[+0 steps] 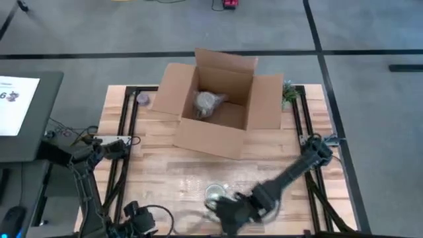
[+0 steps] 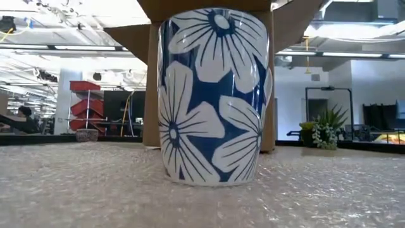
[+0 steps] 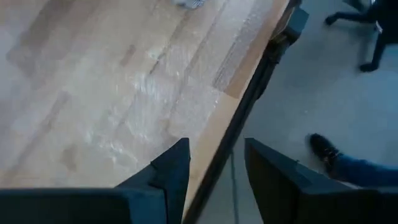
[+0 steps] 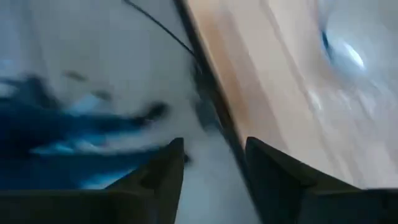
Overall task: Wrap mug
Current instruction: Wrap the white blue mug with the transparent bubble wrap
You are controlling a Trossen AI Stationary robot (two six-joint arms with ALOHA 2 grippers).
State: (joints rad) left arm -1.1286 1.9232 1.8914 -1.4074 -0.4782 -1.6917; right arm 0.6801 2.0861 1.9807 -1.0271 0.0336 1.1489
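Mug [image 1: 215, 194] upright on bubble wrap [image 2: 329, 196] at the worktop's [image 1: 165, 165] near edge, long axis vertical, just beside the right claw [image 1: 228, 221], toward the box [image 1: 218, 99]. Right claw nearer, parted and empty. Left claw [image 3: 214, 177] well apart, likewise parted, holding nothing.

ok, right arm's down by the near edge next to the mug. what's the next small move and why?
Probably bring the open right gripper down onto the near edge of the bubble wrap to pinch it. The mug already stands upright on the sheet, unwrapped, and both grippers hold nothing; the left gripper waits over the table's near edge.
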